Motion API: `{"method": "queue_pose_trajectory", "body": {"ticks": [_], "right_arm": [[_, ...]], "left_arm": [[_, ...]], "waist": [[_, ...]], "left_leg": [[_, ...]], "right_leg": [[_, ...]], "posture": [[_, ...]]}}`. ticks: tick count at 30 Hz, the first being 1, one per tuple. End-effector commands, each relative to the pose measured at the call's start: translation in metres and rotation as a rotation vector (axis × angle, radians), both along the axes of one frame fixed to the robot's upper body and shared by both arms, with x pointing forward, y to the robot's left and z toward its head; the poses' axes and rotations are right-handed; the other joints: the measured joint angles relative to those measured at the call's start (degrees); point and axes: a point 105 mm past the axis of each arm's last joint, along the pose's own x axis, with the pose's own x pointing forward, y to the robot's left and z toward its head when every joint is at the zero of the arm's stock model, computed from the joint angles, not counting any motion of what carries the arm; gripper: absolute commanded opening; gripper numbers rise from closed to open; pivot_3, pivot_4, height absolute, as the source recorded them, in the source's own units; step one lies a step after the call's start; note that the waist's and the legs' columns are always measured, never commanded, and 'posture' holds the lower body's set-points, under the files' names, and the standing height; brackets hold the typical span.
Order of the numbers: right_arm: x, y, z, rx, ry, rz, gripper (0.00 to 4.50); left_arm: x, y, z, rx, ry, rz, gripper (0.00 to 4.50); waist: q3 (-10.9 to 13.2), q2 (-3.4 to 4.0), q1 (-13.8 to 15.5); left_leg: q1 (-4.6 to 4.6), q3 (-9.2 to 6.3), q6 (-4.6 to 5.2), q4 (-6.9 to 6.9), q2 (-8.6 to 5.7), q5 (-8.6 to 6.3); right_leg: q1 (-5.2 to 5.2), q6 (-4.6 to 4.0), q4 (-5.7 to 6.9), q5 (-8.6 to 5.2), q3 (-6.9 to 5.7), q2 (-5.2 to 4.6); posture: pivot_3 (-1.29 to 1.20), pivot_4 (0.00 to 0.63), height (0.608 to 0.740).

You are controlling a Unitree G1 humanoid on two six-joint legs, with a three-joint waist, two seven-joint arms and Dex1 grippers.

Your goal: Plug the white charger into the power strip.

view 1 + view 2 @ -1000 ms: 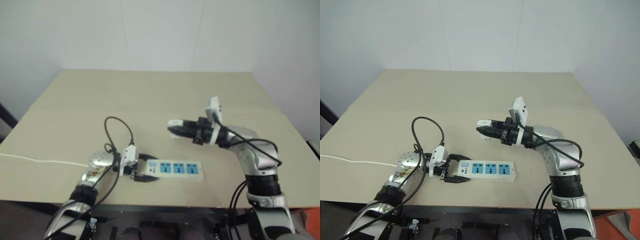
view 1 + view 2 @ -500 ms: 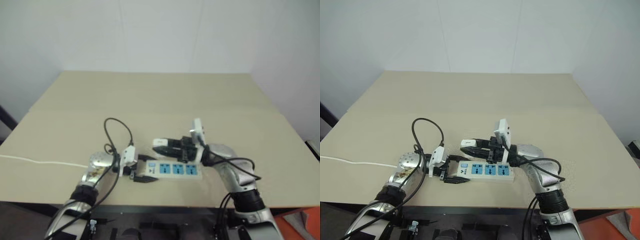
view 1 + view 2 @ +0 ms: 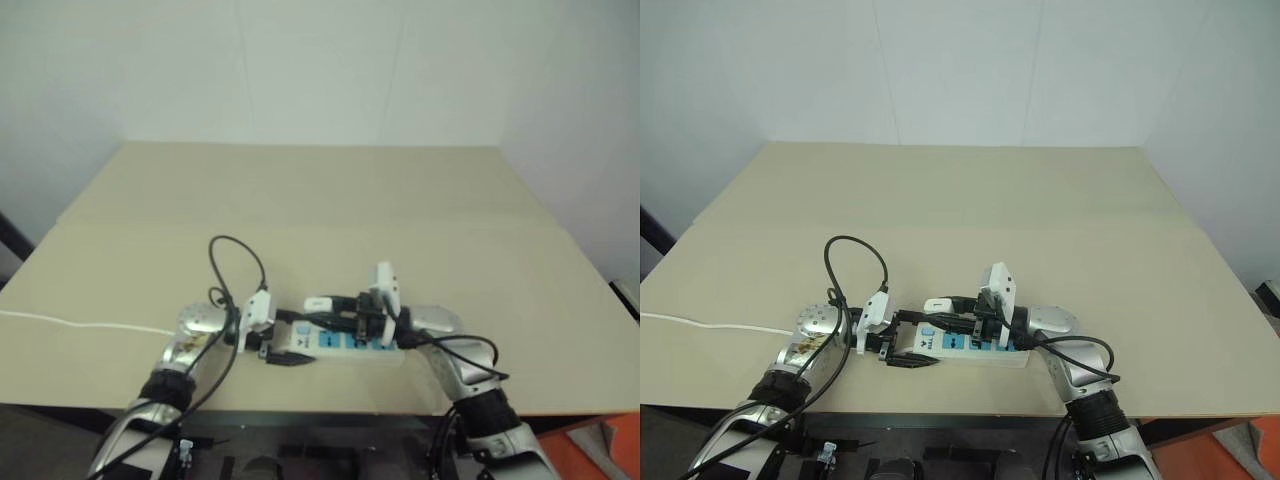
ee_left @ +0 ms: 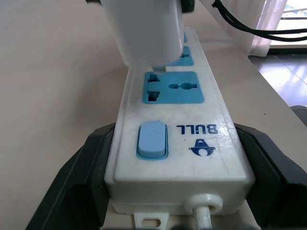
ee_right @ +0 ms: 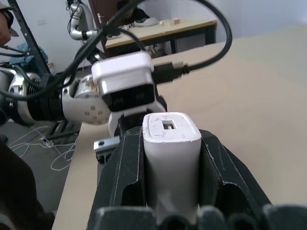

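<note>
The power strip lies near the table's front edge, and its switch end is clamped between the fingers of my left gripper. My right gripper is shut on the white charger, held level over the strip and pointing left. From the left wrist view the white charger hangs just above the blue socket panel nearest the switch, with a prong at that panel's slot. The other blue panels are mostly hidden under my right gripper and wrist.
The beige table stretches away behind the strip. The strip's thin white cord runs off the left edge. A black cable loop rises from my left wrist. The front table edge lies just in front of the strip.
My right gripper has carried the white charger down and to the left, from above the table behind the strip to just over the socket beside the switch. The left gripper kept still.
</note>
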Motion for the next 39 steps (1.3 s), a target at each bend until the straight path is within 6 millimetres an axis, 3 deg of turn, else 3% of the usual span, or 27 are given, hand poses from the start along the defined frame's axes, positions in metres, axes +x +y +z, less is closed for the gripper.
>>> {"method": "queue_pose_trajectory", "body": {"ticks": [1, 25, 39], "right_arm": [[-0.001, -0.002, 0.008, 0.011, -0.050, 0.008, 1.10], [0.005, -0.016, -0.020, -0.109, -0.070, -0.023, 1.10], [0.001, -0.056, -0.047, -0.239, -0.016, -0.055, 1.10]], "left_arm": [[-0.009, 0.000, -0.013, 0.052, 0.043, -0.035, 3.28], [-0.010, 0.001, -0.015, 0.064, 0.052, -0.032, 3.28], [-0.008, 0.002, -0.016, 0.071, 0.053, -0.016, 3.28]], "waist": [[0.0, 0.00, 0.0], [0.0, 0.00, 0.1], [-0.2, -0.01, 0.8]], "left_leg": [[0.00, 0.00, 0.00, 0.00, 0.00, 0.00], [0.01, 0.00, 0.00, -0.02, 0.00, 0.00], [0.05, 0.00, 0.00, -0.01, -0.02, 0.00]], "right_leg": [[0.00, 0.00, 0.00, 0.00, 0.00, 0.00], [0.01, 0.02, -0.01, -0.02, 0.00, 0.00], [0.14, 0.20, -0.12, -0.13, -0.03, -0.03]], "posture": [[0.00, 0.150, 0.740], [0.00, 0.150, 0.740], [0.00, 0.150, 0.740]]}}
